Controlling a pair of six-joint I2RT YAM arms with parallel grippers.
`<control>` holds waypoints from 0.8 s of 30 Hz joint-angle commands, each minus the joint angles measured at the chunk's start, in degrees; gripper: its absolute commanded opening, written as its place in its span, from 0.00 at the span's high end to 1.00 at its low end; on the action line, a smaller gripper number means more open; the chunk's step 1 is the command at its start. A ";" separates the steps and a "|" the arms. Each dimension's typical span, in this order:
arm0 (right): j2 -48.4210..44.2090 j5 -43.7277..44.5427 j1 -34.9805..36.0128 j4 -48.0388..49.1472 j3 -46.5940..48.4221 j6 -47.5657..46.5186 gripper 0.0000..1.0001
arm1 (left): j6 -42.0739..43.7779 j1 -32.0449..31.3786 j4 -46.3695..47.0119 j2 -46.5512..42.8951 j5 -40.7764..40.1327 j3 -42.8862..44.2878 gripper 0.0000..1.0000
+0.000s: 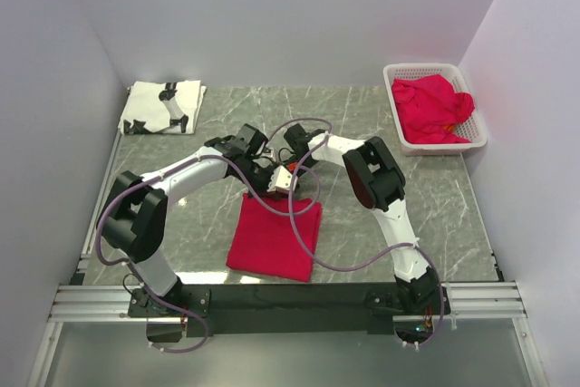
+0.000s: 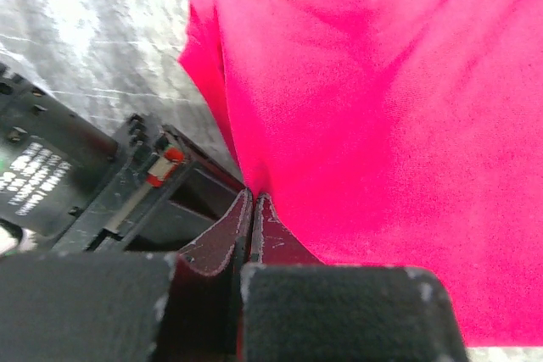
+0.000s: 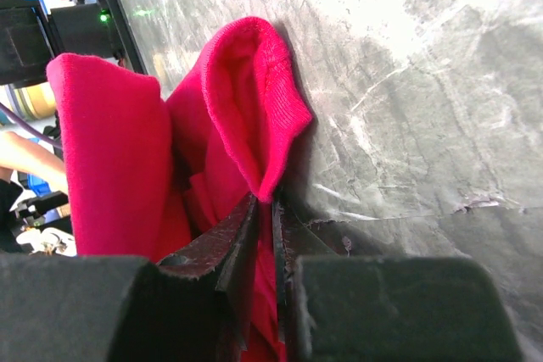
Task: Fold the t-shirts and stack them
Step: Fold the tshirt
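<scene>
A fold is under way on 1 red t-shirt [image 1: 275,240], which lies as a partly folded rectangle on the surface [image 1: 435,197], midway between its side edges and close to the near edge. The left fingers [image 2: 227,236] and the right fingers [image 3: 227,245] are each clenched on the cloth along its far edge. Next, I judge, both arms must lift that edge together and carry it evenly toward the near edge, then take the bundle to the folded white patterned t-shirt [image 1: 161,106] in the far left corner, while more red t-shirts [image 1: 433,111] wait in the basket [image 1: 421,68] at the far right corner.
</scene>
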 commanded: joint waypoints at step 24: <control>0.12 11.41 -2.18 -2.72 6.52 -2.02 0.59 | 0.25 0.12 14.33 2.45 -4.25 -2.56 0.75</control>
